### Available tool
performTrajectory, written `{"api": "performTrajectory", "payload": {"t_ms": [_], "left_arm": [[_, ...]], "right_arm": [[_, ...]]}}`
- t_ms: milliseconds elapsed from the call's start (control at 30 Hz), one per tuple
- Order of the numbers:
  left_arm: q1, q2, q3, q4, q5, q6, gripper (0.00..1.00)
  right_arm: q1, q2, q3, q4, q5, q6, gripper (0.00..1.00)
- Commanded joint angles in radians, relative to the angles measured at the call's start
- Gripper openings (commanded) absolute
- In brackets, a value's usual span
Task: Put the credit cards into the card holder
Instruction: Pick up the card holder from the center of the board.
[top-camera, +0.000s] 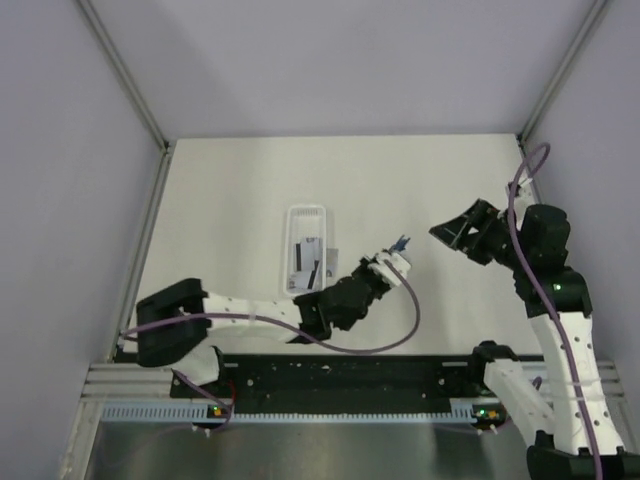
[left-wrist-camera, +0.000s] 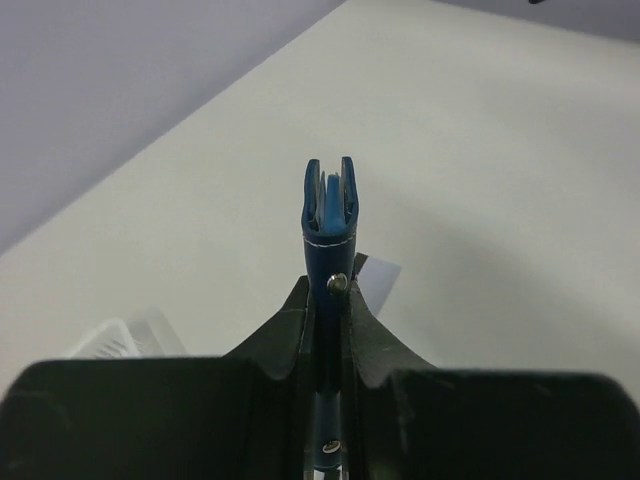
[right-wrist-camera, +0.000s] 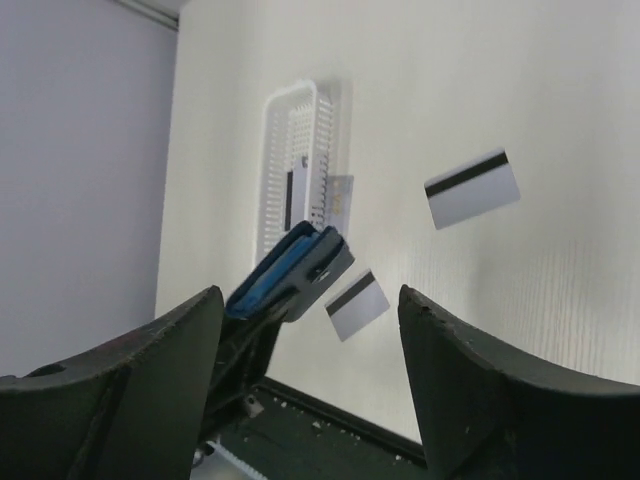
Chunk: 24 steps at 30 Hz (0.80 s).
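The left gripper (left-wrist-camera: 328, 300) is clamped on the card holder (left-wrist-camera: 329, 215), raised mid-table and seen edge-on from its own wrist. Only the right wrist view shows two loose credit cards (right-wrist-camera: 472, 188) near the holder, past the wide-open right gripper (right-wrist-camera: 310, 296).

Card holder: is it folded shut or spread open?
Folded: the card holder is pinched flat in the left gripper, gaping slightly at its tip.

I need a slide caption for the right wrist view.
Open right gripper facing the card holder held by the left gripper, two credit cards and white tray beyond.
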Motion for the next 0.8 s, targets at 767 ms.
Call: {"api": "performTrajectory", "payload": {"t_ms": [767], "left_arm": [[0.166,-0.510,-0.190,-0.542,0.339,-1.100,0.00]], "right_arm": [[0.663,-0.055,-0.161,0.098,0.539,0.151,0.55]]}}
